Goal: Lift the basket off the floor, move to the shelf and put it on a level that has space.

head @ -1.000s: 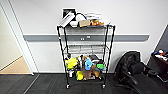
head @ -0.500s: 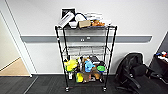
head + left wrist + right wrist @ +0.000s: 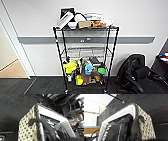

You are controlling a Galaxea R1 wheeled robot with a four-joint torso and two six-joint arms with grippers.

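The cream-white woven basket (image 3: 26,131) hangs above the dark grey carpet floor (image 3: 12,109), its pale rim and black inside with white marks close to both wrist cameras. My left gripper (image 3: 36,120) is shut on one end wall, a dark curved finger (image 3: 31,122) lying on the woven outside. My right gripper (image 3: 135,119) is shut on the other end of the basket (image 3: 145,126) in the same way. Straight ahead in the head view stands the black wire shelf (image 3: 58,47) against the wall. Its middle level (image 3: 86,49) is bare.
The top tier (image 3: 86,28) is crowded with books, a bowl and a box. The low tier holds colourful toys (image 3: 86,70). A black chair with a bag (image 3: 135,73) stands right of the rack. A doorway with wooden flooring (image 3: 11,71) opens at the left.
The whole head view has crept slightly closer to the rack; nothing on the rack has moved.
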